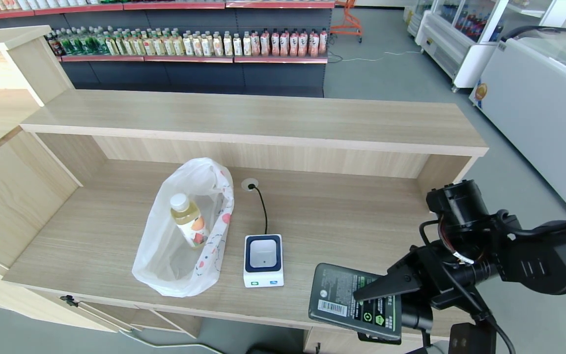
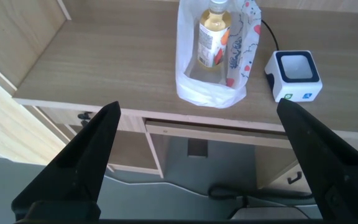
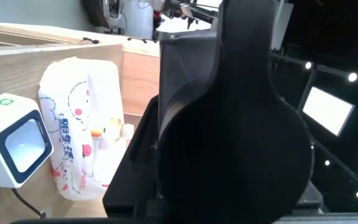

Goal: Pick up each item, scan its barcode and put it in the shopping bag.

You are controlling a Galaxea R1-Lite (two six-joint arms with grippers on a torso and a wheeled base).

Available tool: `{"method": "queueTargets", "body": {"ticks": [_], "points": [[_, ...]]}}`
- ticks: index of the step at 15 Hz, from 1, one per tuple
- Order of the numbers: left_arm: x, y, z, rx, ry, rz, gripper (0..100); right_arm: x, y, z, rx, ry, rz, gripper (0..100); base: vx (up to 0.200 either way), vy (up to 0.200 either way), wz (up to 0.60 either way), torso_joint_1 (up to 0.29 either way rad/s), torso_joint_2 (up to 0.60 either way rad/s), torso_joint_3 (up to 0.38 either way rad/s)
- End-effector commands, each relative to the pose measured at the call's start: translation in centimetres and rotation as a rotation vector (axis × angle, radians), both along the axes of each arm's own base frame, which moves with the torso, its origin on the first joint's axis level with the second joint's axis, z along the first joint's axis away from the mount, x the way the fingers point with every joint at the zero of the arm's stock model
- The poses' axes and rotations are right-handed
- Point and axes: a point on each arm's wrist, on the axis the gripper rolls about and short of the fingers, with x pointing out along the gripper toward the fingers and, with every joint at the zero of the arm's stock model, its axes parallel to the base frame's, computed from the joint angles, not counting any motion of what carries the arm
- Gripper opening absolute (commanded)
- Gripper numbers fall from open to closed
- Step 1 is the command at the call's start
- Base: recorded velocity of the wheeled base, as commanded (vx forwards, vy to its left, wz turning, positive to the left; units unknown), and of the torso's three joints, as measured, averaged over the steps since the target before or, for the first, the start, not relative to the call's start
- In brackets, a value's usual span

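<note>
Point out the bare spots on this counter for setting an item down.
Bare counter runs from the scanner and its cable to the right wall; another patch lies between the shopping bag and the left wall. The upper ledge is bare. Tight: the bag-scanner gap, and the front right corner, where the right end effector holds the dark pack.

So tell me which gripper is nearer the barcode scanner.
Right. The right gripper, shut on a dark packet, is just right of the scanner at the front edge of the counter; the left gripper hangs open off its front, farther back.
</note>
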Motion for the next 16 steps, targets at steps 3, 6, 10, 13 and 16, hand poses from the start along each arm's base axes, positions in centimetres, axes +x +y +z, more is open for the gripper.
{"method": "queueTargets", "body": {"ticks": [3, 6, 10, 13, 16], "points": [[0.0, 0.0, 0.0, 0.0, 0.001, 0.001, 100, 1.2, 1.4, -1.4, 0.006, -0.048, 0.039, 0, 0.0, 0.0, 0.0, 0.0, 0.0, 0.0], [0.0, 0.0, 0.0, 0.0, 0.001, 0.0, 100, 1.7, 2.1, -1.0, 0.016, -0.07, 0.053, 0, 0.0, 0.0, 0.0, 0.0, 0.0, 0.0], [0.0, 0.0, 0.0, 0.0, -0.001, 0.0, 100, 2.0, 2.3, -2.0, 0.005, -0.045, 0.055, 0, 0.0, 0.0, 0.0, 0.0, 0.0, 0.0], [0.0, 0.0, 0.0, 0.0, 0.001, 0.0, 100, 2.0, 2.3, -2.3, 0.001, -0.033, 0.056, 0, 0.0, 0.0, 0.0, 0.0, 0.0, 0.0], [0.0, 0.0, 0.0, 0.0, -0.001, 0.001, 100, 2.0, 2.2, -2.5, -0.003, -0.026, 0.053, 0, 0.0, 0.0, 0.0, 0.0, 0.0, 0.0]]}}
